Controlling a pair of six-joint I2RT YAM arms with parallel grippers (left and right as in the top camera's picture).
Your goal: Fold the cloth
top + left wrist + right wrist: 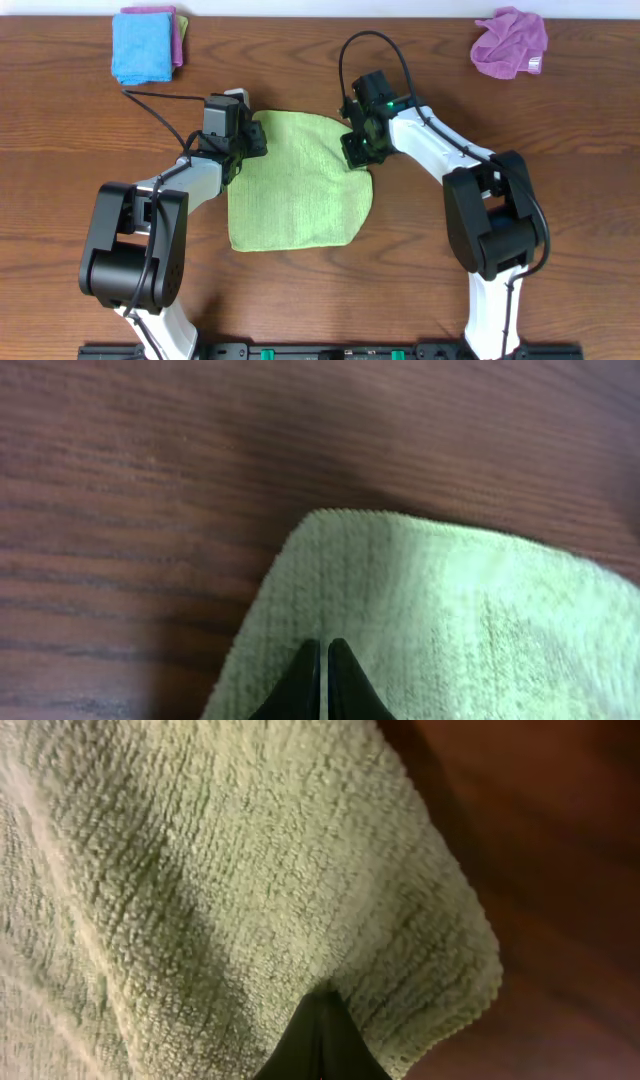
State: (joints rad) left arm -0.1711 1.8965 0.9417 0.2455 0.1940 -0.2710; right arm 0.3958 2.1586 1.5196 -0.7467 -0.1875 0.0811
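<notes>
The green cloth (300,185) lies flat near the middle of the tabletop (570,140), its near edge straight and its far edge rounded. The left tool (243,140) sits at the cloth's far left corner. In the left wrist view its jaws are narrow, almost touching, and pinch the cloth a little inside the rounded corner, which casts a shadow on the wood. The right tool (358,148) sits at the far right edge. In the right wrist view its jaws are closed to a point, with the nap gathered into them just inside the hem.

A blue cloth (143,45) lies folded on a pink cloth (180,35) at the far left corner of the tabletop. A purple cloth (510,42) lies crumpled at the far right corner. Both are well apart from the green cloth. Bare wood runs along the far edge between them, and along the near edge in front of the green cloth between the two arm bases.
</notes>
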